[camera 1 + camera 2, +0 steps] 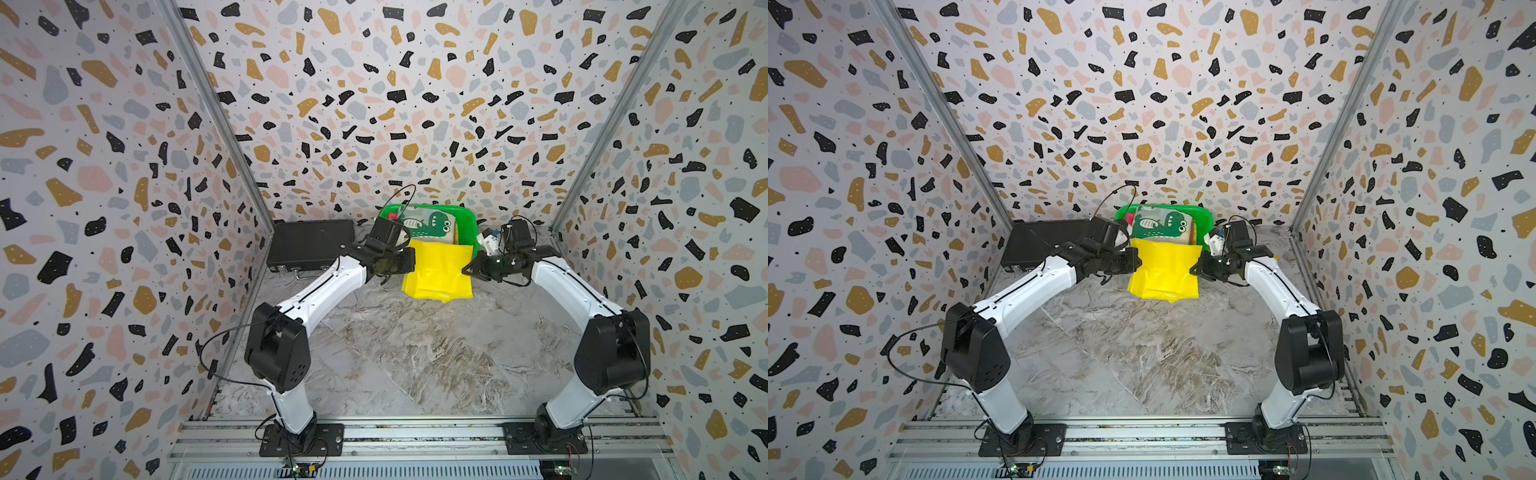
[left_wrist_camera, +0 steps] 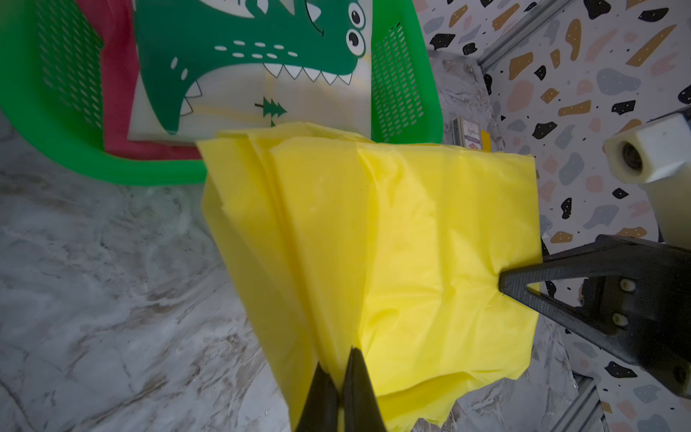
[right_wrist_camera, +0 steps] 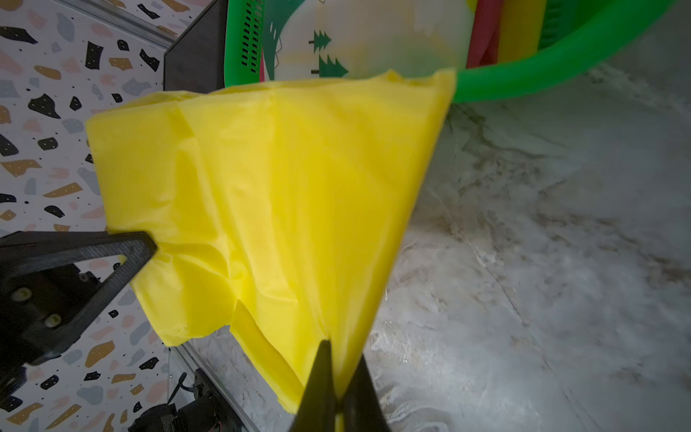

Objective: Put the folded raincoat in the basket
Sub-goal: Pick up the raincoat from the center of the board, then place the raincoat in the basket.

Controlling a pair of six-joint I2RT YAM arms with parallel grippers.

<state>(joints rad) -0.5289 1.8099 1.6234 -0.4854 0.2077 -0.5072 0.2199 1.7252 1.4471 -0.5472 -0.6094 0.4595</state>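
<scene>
The folded raincoat point(image 1: 438, 270) point(image 1: 1165, 270) is a flat yellow plastic bundle. It hangs above the marble table, stretched between my two grippers. My left gripper point(image 1: 408, 262) point(image 2: 340, 370) is shut on its left edge. My right gripper point(image 1: 466, 270) point(image 3: 340, 368) is shut on its right edge. The raincoat's far edge point(image 2: 299, 131) point(image 3: 336, 80) overlaps the near rim of the green basket point(image 1: 468, 226) point(image 1: 1124, 212) point(image 2: 93, 164) point(image 3: 542, 78), which stands against the back wall. Each wrist view shows the opposite gripper pinching the far side of the sheet.
A dinosaur-print bag point(image 1: 432, 224) point(image 2: 232, 63) and red and yellow items lie inside the basket. A flat black case point(image 1: 311, 245) point(image 1: 1042, 245) sits left of it. A small printed box point(image 2: 467, 132) stands on the basket's right. Patterned walls enclose three sides.
</scene>
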